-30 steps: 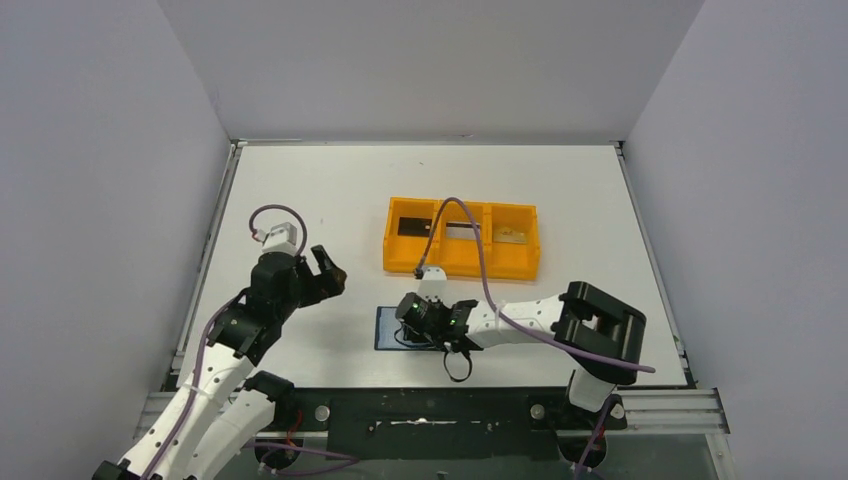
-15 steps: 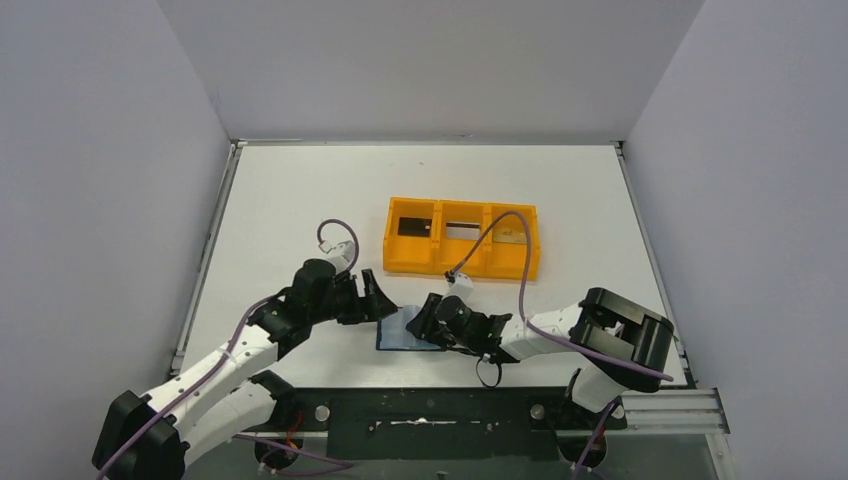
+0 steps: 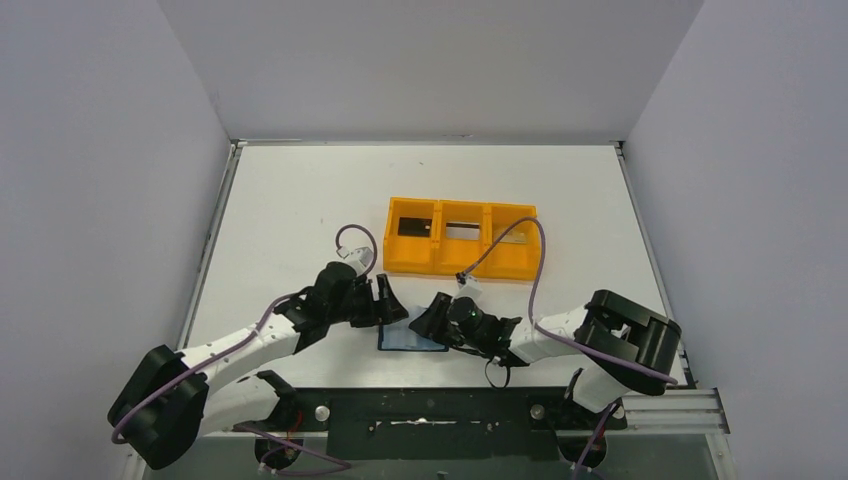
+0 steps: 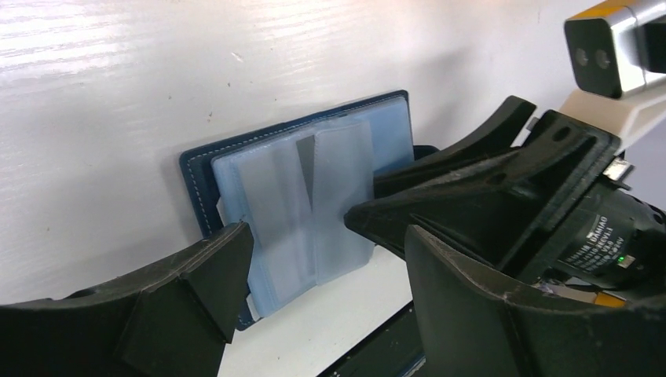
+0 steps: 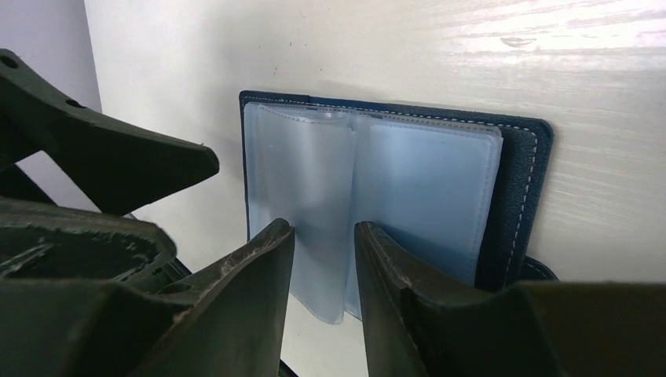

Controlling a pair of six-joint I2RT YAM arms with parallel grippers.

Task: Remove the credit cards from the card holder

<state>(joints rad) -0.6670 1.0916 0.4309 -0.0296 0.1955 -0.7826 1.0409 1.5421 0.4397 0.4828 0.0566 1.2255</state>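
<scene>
Near the front edge of the table point(image 3: 300, 200), between the two arms, the card holder point(image 4: 195, 181) lies open and flat. Its navy cover is down, and its pale clear sleeves point(image 4: 338, 188) are fanned up around the centre fold.

The right claw point(image 5: 323, 234) is set low over the holder from the right, its jaws parted by only a narrow gap. Its fingertips point(image 5: 271, 251) sit over the sleeves at the fold. A sleeve edge shows in the gap, but whether it is pinched cannot be told.

The left claw point(image 4: 326, 239) stands on the left with its jaws spread wide, holding nothing. One finger point(image 4: 212, 267) is at the holder's edge and the other is just beside the right claw's fingers. Both claws crowd close over the holder.

Whether any credit cards sit in the sleeves cannot be told.

On the far side, apart from the holder, stands the orange tray point(image 3: 460, 268). A dark flat piece point(image 3: 408, 226) lies in its left compartment and something pale point(image 3: 512, 236) in the right one. A purple cable point(image 3: 535, 270) from the right arm arcs over the tray's right end.
</scene>
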